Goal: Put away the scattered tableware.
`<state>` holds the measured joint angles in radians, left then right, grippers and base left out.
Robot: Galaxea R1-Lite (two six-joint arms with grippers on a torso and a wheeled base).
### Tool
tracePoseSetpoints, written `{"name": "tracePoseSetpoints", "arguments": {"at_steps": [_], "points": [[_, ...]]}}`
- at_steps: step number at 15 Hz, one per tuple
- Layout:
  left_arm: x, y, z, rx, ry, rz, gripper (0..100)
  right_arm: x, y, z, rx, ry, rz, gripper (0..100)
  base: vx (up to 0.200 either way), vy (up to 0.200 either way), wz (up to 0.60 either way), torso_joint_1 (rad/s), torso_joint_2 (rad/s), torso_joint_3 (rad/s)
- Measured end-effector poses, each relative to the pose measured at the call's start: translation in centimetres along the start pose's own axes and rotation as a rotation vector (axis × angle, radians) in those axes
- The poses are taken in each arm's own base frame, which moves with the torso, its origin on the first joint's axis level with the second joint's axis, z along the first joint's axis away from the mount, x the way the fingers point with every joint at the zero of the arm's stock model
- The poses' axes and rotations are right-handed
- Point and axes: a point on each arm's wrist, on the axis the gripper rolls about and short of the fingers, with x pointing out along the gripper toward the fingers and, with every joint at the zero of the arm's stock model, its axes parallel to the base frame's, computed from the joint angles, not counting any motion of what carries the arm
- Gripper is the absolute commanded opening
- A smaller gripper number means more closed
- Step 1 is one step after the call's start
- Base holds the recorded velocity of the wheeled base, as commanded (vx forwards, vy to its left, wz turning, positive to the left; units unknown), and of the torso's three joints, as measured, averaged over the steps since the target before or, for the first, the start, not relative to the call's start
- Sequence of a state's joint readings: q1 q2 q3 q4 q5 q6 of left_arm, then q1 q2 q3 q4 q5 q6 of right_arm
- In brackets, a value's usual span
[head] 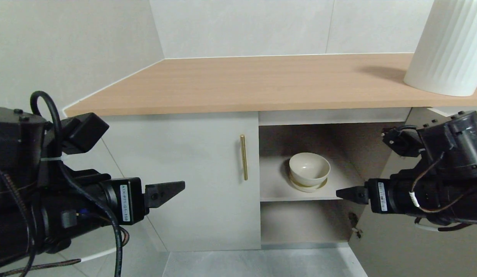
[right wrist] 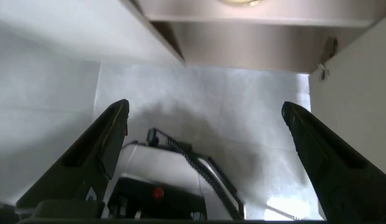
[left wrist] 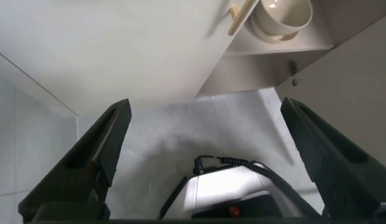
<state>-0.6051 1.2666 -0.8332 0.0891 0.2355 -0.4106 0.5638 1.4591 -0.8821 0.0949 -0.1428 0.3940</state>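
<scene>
Now, left hand (head: 173, 190): you have it out in front of the closed door, at about 9 o'clock from the bowl and well apart from it. In the left wrist view (left wrist: 205, 102) its two fingers (left wrist: 87, 162) stand wide apart with nothing between them.
Right hand (head: 346, 193): you hold it just outside the open compartment, at about 4 o'clock from the bowl, near the front edge of the shelf. In the right wrist view (right wrist: 204, 104) its fingers (right wrist: 324, 155) are spread apart and carry nothing.
Bowl (head: 309, 168): cream-coloured and upright, it sits on the shelf inside the open compartment, touched by neither hand. You see it again far off in the left wrist view (left wrist: 283, 15).
Shallow dish (head: 302, 187): it lies under the bowl, its rim showing at the bowl's 6 o'clock side.
Shelf (head: 273, 184): pale, with bare board at 9 o'clock of the bowl.
Closed door (head: 184, 154): pale grey, with a slim gold handle (head: 243, 157) standing upright at 9 o'clock of the bowl.
Open door (head: 388, 250): swung outward at 4 o'clock of the bowl, behind your right hand.
Surface (head: 242, 82): wood-toned, running above the cupboard at 12 o'clock of the bowl.
Ribbed white container (head: 446, 46): it stands on the surface at 1 o'clock of the bowl.
Floor (head: 261, 263): grey tile below the cupboard.
</scene>
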Motion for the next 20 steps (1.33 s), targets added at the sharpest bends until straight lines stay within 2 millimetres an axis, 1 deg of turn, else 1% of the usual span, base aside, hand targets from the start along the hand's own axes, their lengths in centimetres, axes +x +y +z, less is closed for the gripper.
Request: {"name": "tracePoseSetpoints", "arguments": {"at_steps": [1,3,4,13,18,20], "points": [[0.0,0.0,0.0,0.0,0.001,0.001,100,-0.8,0.1,-0.2,-0.006,-0.011,0.015,100,0.0,0.0,0.0,0.0,0.0,0.0],[0.4,0.0,-0.1,0.003,0.011,0.009,100,-1.8,0.1,-0.4,-0.01,-0.029,0.033,100,-0.2,0.0,0.0,0.0,0.0,0.0],[0.7,-0.1,-0.2,0.005,0.019,0.014,100,-2.0,0.0,-0.5,-0.01,-0.032,0.036,100,-0.2,0.0,0.0,0.012,0.01,-0.002],[1.9,-0.3,-0.7,0.018,0.06,0.029,100,-1.8,0.0,-1.0,-0.017,-0.013,0.033,100,-0.2,0.0,0.0,0.003,0.0,0.001],[2.2,-0.4,-0.8,0.022,0.072,0.028,100,-1.8,0.0,-1.0,-0.022,-0.014,0.032,100,0.0,0.0,0.0,0.0,0.0,0.0],[2.3,-0.5,-0.8,0.023,0.073,0.027,100,-1.9,-0.2,-1.2,-0.045,0.011,0.02,100,0.0,0.0,0.0,0.0,0.0,0.0]]}}
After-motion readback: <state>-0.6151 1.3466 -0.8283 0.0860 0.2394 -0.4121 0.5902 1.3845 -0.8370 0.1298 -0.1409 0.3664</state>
